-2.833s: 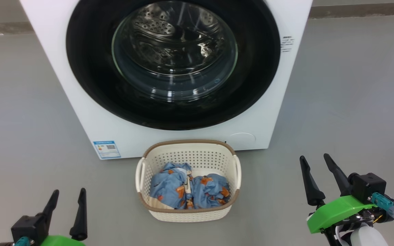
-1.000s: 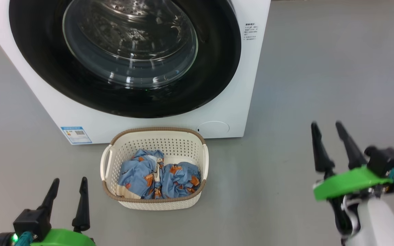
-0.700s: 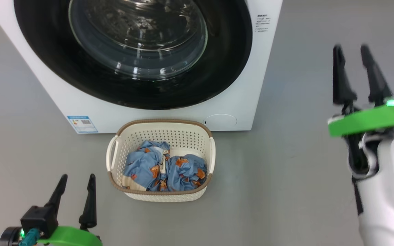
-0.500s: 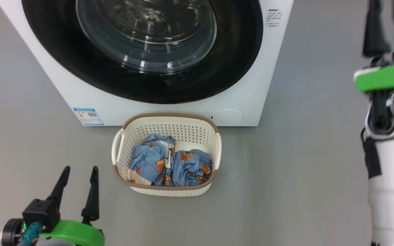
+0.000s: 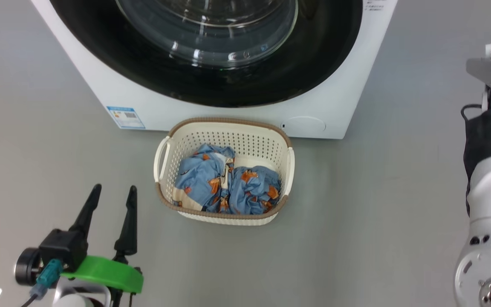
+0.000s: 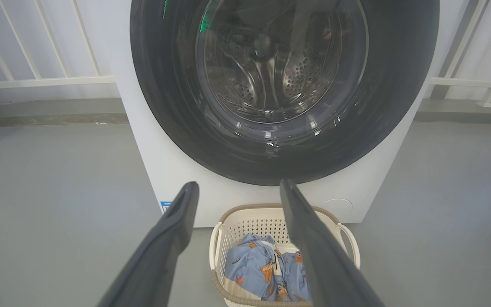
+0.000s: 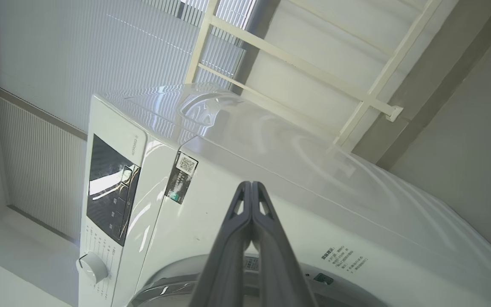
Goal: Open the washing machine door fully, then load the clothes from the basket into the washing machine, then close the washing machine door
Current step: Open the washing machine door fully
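Floor: grey and smooth (image 5: pixel 377 192), with the washing machine (image 5: pixel 160 111) standing on it and white railings (image 6: pixel 41 81) behind along the wall.
Washing machine door: the glossy black ring and glass bowl (image 5: pixel 143 64) lay shut flat against the white front; a steel drum showed through the glass in the left wrist view.
Machine details: a blue energy sticker (image 5: pixel 125 117) sat at the lower left of the front, a round filter cap (image 5: pixel 305 124) at the lower right, and a dark control panel (image 7: pixel 111 192) at the top.
Basket: cream with a brown rim (image 5: pixel 245 143), it sat on the floor just before the machine's lower edge, below the door.
Clothes: blue fabric with orange figures (image 5: pixel 211 183) lay bunched inside the basket, below its rim.
Left gripper: low at the lower left of the head view (image 5: pixel 114 187), its fingers (image 6: pixel 164 243) were spread wide with nothing between them. The basket lay ahead and to its right, apart from it. In the left wrist view, the right finger crossed in front of the basket.
Right gripper: raised high beside the machine (image 7: pixel 250 184), its fingers (image 7: pixel 228 256) were pressed together with nothing between them. They pointed at the upper front of the machine above the door's top rim, well apart from the basket; whether they touched the machine could not be told.
Right arm: a pale forearm (image 5: pixel 490 192) ran up the right edge of the head view.
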{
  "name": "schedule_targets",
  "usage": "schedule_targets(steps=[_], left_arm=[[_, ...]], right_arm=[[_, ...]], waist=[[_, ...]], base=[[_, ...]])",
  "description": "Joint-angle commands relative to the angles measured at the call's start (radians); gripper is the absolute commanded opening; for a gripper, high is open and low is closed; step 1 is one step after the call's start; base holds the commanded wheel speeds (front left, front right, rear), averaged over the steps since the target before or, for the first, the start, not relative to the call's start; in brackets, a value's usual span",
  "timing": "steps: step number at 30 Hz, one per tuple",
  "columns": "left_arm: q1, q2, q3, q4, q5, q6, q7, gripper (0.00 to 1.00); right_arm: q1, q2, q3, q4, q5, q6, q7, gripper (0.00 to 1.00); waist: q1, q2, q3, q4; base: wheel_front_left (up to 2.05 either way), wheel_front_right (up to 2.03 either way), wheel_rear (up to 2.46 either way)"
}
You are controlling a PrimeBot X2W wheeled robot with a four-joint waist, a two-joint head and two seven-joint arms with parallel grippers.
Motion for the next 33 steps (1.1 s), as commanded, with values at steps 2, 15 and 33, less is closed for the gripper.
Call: schedule_targets(steps=[2, 15, 33], left_arm=[[-0.052, 0.013, 0.034, -0.030, 0.020, -0.010, -0.006, 1.00], [-0.108, -0.031, 0.044, -0.025, 0.040, -0.043, -0.006, 1.00], [-0.155, -0.066, 0.027, -0.014, 0.031, -0.072, -0.006, 1.00]], right_arm=[[-0.091, 0.015, -0.011, 0.033, 0.017, 0.002, 0.041, 0.00], [-0.337, -0.010, -0.113, 0.257, -0.035, 0.002, 0.196, 0.00], [-0.499, -0.028, -0.182, 0.377, -0.129, 0.002, 0.313, 0.00]], waist=[[0.0000, 0.0000, 0.040, 0.024], [0.0000, 0.0000, 0.145, 0.080], [0.0000, 0.0000, 0.229, 0.122]], base=[[0.00, 0.00, 0.00], [0.00, 0.00, 0.00], [0.00, 0.00, 0.00]])
